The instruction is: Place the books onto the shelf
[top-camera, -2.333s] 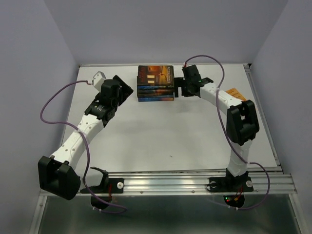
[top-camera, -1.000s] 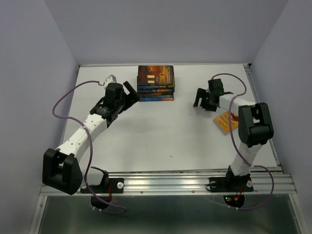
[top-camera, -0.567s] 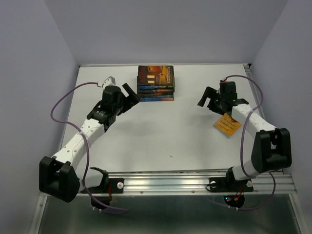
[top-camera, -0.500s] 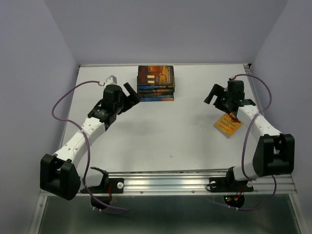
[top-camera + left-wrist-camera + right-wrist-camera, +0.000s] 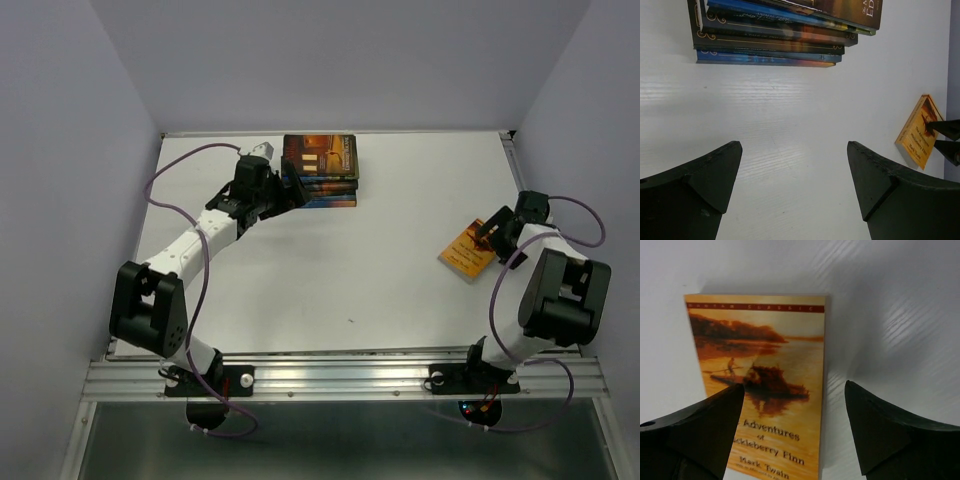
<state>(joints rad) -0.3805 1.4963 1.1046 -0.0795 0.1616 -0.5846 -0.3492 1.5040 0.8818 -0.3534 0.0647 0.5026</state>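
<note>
Left claw (image 5: 292, 190) gapes wide beside the book stack (image 5: 320, 170) at the white counter's (image 5: 330, 270) far edge. Right claw (image 5: 490, 228), also wide, hovers over an orange book (image 5: 467, 250). Lilac walls (image 5: 330, 60) surround the counter; the stack's lower covers are hidden.

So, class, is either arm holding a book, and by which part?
Neither. Left fingers open facing the stack; right fingers open above the orange book.

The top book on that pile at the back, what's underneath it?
Under the top book lie several more books, only their blue and dark spines showing; their covers are hidden. The lowest rests on the white table.
</note>
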